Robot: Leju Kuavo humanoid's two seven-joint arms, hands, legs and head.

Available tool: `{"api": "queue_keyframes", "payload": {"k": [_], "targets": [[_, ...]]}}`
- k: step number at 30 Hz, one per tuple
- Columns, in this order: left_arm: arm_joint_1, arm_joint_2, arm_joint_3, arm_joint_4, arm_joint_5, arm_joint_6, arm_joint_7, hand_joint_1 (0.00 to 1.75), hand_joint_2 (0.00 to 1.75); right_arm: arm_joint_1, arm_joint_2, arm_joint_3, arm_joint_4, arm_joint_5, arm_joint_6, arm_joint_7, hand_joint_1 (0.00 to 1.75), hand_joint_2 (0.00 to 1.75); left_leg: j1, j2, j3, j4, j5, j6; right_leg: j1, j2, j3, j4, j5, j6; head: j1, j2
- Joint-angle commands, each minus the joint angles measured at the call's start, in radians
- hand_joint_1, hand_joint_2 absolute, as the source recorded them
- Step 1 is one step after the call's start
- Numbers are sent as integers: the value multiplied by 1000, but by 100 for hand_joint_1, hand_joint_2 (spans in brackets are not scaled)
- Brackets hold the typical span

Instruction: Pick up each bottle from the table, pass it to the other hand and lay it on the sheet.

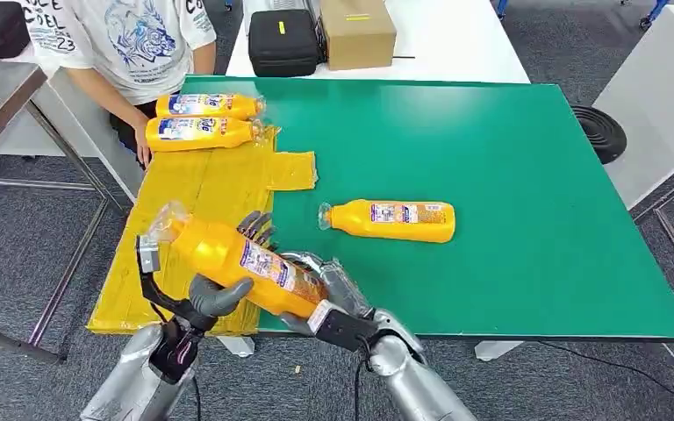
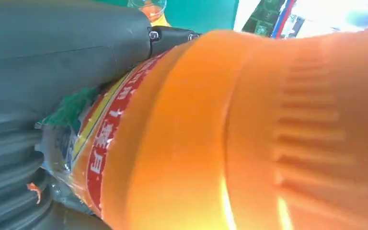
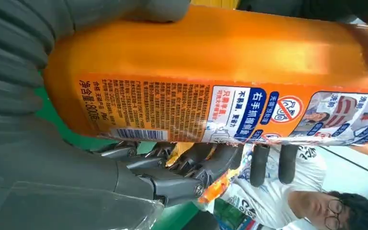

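Note:
An orange bottle (image 1: 237, 254) with a clear cap hangs tilted over the table's front left, above the edge of the yellow sheet (image 1: 202, 193). My left hand (image 1: 215, 296) wraps its thumb over the bottle's middle. My right hand (image 1: 316, 276) grips the base end from below, fingers reaching up behind it. The left wrist view has the bottle (image 2: 249, 134) pressed against my left hand (image 2: 52, 57). In the right wrist view the label side of the bottle (image 3: 211, 72) lies in my right hand (image 3: 28, 158). Another orange bottle (image 1: 392, 219) lies on the green table (image 1: 491, 158).
Two orange bottles (image 1: 206, 106) (image 1: 200, 133) lie side by side at the sheet's far end. A person in a white shirt (image 1: 127, 44) sits behind them. A black case (image 1: 283, 42) and a cardboard box (image 1: 358, 31) stand on the white table beyond.

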Motion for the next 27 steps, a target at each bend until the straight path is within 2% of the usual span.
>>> {"api": "queue_keyframes", "payload": {"k": [1,2,7,9,15,17,18,19,27], "targets": [[-28,7,4,3,-4,11,1,154,175,-39,-13,24,100,19,8,-1,175,175,1,0,5,0,-2,0,1,-1,6,-1,-2,-2,0,0],[-28,7,4,3,-4,11,1,175,175,-39,-13,24,100,19,8,-1,175,175,0,0,3,0,-1,0,1,-1,3,-1,-1,-2,0,0],[-18,7,12,-25,-11,22,-5,175,175,-38,-10,10,97,20,4,-1,175,175,1,0,6,0,-3,0,2,-2,7,-1,-2,-3,0,0],[-15,7,13,-33,-16,24,-7,175,175,-39,-8,6,96,20,3,0,175,175,0,0,3,0,-1,0,1,-1,3,-1,-1,-2,0,0],[-11,9,12,-37,-26,27,-13,175,175,-40,-3,1,92,20,2,2,164,175,0,0,3,0,-1,0,1,-1,3,-1,-1,-1,0,0],[-12,8,17,-38,-30,35,-20,175,175,-37,-2,-5,88,22,2,2,136,175,0,0,3,0,-1,0,1,-1,4,-1,-1,-2,0,0],[-11,8,20,-40,-30,39,-22,175,175,-34,0,-9,86,20,1,2,5,175,0,-1,6,0,-2,0,1,-2,7,-1,-3,-3,0,0],[-9,8,26,-43,-33,47,-27,175,175,-32,2,-14,85,17,-1,6,0,175,1,0,4,0,-1,0,1,-1,4,-1,-1,-2,0,0],[-10,9,31,-49,-48,68,-38,175,175,-27,4,-22,81,14,-6,16,0,175,0,0,6,-1,-2,0,1,-1,6,-1,-2,-2,0,0]]}}
